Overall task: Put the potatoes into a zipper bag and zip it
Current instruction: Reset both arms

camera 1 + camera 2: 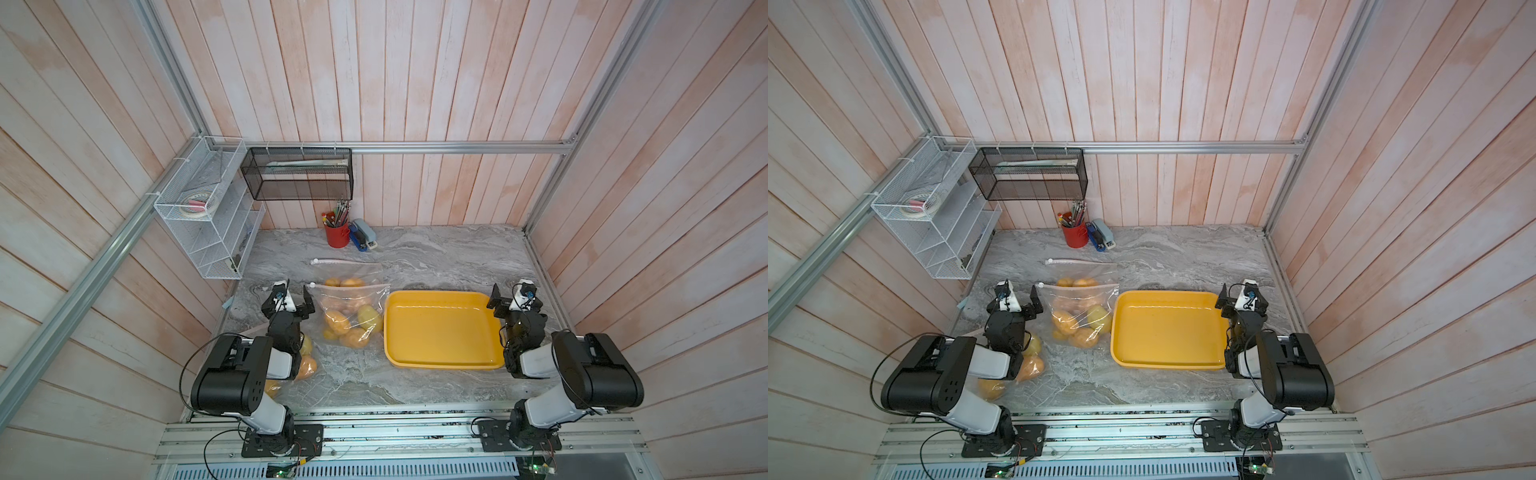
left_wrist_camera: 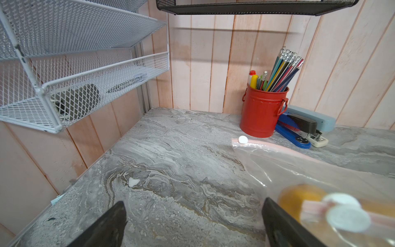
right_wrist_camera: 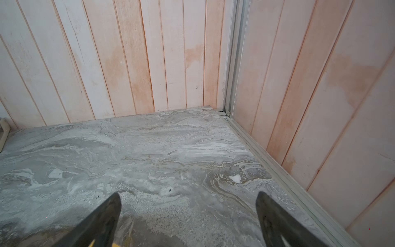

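Observation:
A clear zipper bag (image 1: 353, 309) lies on the marble table left of centre, and several potatoes (image 1: 338, 322) show through it in both top views. Its white slider (image 2: 346, 211) sits at the end near my left gripper, with two potatoes (image 2: 299, 198) behind the zipper. More potatoes (image 1: 306, 366) lie under my left arm, partly hidden by it. My left gripper (image 1: 289, 306) (image 2: 193, 218) stands open just left of the bag, with only bare table between its fingers. On the far side of the tray, my right gripper (image 1: 515, 300) (image 3: 188, 213) is open and empty.
A yellow tray (image 1: 436, 294) sits between the bag and my right arm, with nothing in it. A second flat zipper bag (image 1: 347, 268) lies behind the filled one. A red pencil cup (image 1: 337, 237) and staplers (image 1: 362, 239) stand at the back wall. A white wire rack (image 1: 208, 224) and a black mesh basket (image 1: 297, 174) hang at the left.

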Controlling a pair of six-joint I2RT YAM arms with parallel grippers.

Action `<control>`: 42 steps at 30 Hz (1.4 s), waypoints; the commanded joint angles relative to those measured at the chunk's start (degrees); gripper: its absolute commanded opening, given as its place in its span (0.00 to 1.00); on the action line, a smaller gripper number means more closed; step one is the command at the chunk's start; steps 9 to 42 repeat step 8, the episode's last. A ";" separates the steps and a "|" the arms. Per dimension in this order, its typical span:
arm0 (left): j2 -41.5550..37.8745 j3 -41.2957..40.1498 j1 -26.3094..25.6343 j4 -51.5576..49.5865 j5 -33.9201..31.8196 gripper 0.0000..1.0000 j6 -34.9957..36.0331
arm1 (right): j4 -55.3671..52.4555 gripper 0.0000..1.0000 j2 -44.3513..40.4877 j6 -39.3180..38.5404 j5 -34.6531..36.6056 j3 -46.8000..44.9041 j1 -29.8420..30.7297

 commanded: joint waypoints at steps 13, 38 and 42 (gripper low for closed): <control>0.31 0.44 0.28 0.14 0.89 1.00 0.51 | -1.38 0.98 0.82 -0.59 -1.40 0.36 -0.14; 0.31 0.44 0.28 0.14 0.89 1.00 0.51 | -1.38 0.98 0.82 -0.59 -1.40 0.36 -0.14; 0.31 0.44 0.28 0.14 0.89 1.00 0.51 | -1.38 0.98 0.82 -0.59 -1.40 0.36 -0.14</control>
